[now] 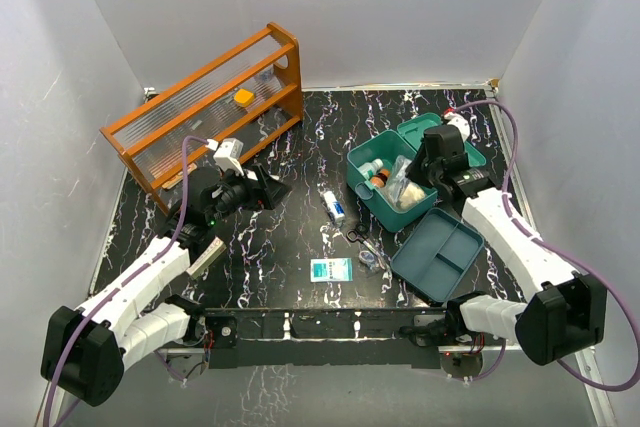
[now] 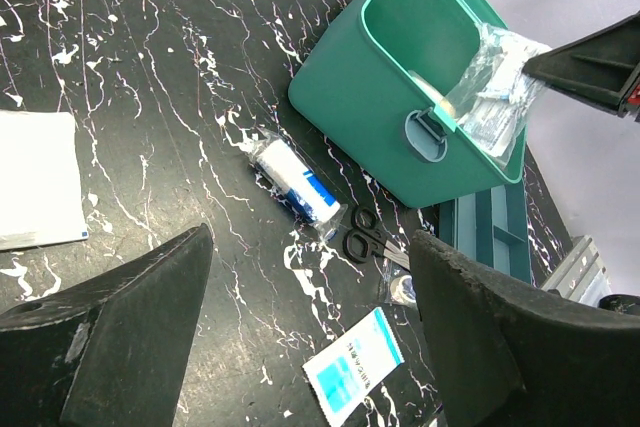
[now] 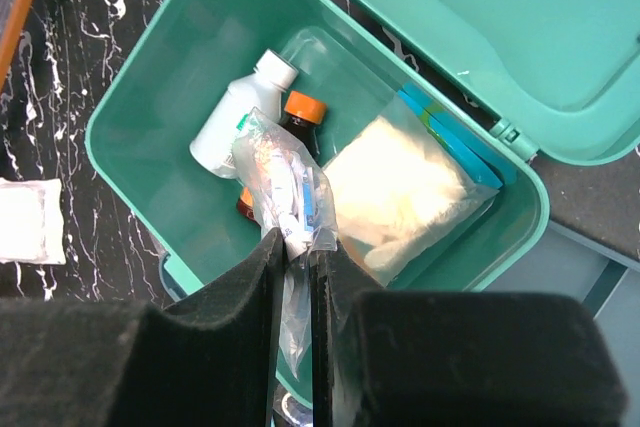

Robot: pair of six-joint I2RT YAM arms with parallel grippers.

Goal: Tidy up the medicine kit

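The medicine kit (image 1: 362, 185) is a teal box with its lid open, at the right back of the table; it also shows in the left wrist view (image 2: 370, 97) and the right wrist view (image 3: 150, 177). Inside lie a white bottle (image 3: 235, 112), a brown bottle with an orange cap (image 3: 302, 110), a bag of white gauze (image 3: 395, 192) and a blue packet (image 3: 455, 137). My right gripper (image 3: 297, 247) is over the box, shut on a clear plastic bag (image 3: 285, 177) with small white packets in it. My left gripper (image 2: 312, 247) is open and empty above the table, left of the kit.
On the table lie a wrapped bandage roll (image 2: 295, 184), black scissors (image 2: 368, 237), a blue-white sachet (image 2: 355, 362) and a small bagged tape roll (image 2: 402, 290). A blue-grey divided tray (image 1: 437, 253) lies in front of the kit. An orange rack (image 1: 210, 107) stands back left. A white packet (image 2: 35, 182) lies left.
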